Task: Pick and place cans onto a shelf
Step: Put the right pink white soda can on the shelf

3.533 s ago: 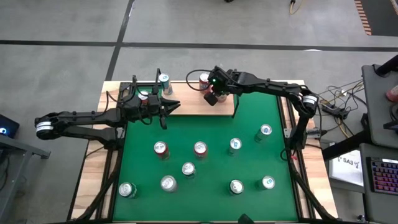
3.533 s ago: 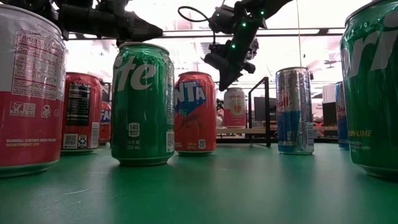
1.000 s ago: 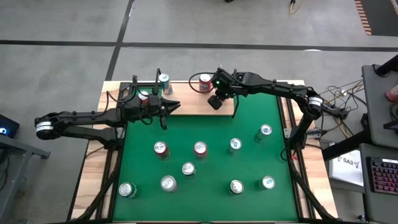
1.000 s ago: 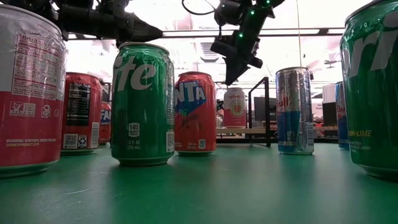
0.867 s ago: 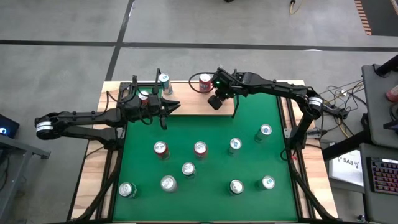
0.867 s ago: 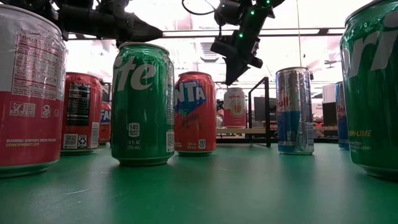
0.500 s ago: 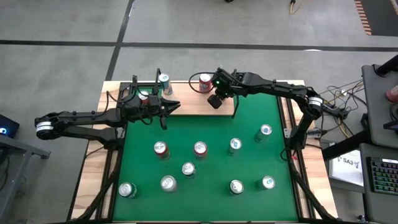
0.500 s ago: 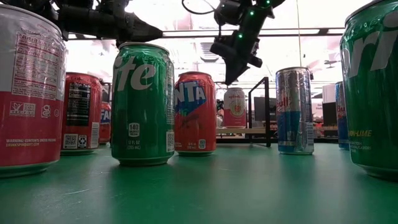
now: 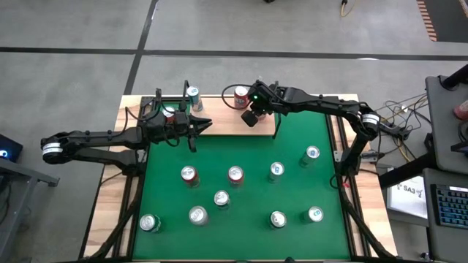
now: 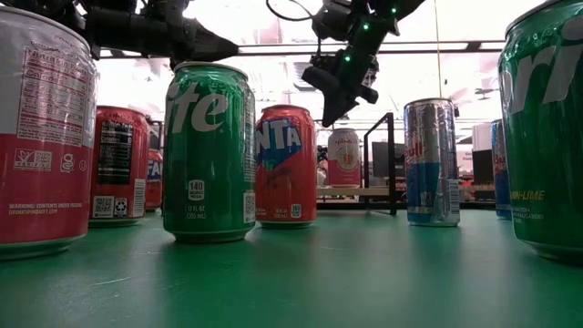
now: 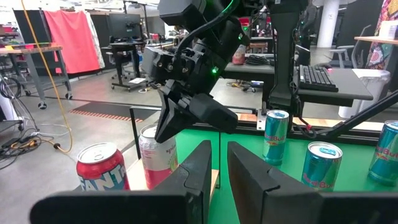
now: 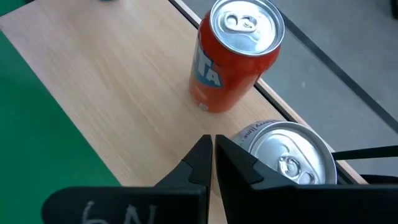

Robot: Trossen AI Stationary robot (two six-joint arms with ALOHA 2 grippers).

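The shelf lies along the table's far edge. On it stand a red can, a silver-topped can and another can beside my left arm. My right gripper hovers shut above the shelf, just beside a pink-white can and near the red can; it holds nothing. My left gripper is level over the shelf's left part, its fingers close together with nothing between them. Several cans stand on the green table top.
Black wire uprights stand at the shelf's ends. On the green top, cans stand scattered across its middle and near half. Bare shelf board shows between the two grippers. A desk with a keyboard is off to the right.
My right gripper has tipped a little above the shelf, its shut tips swinging slightly toward the table's left edge. It stays shut and holds nothing. The cans have not moved.
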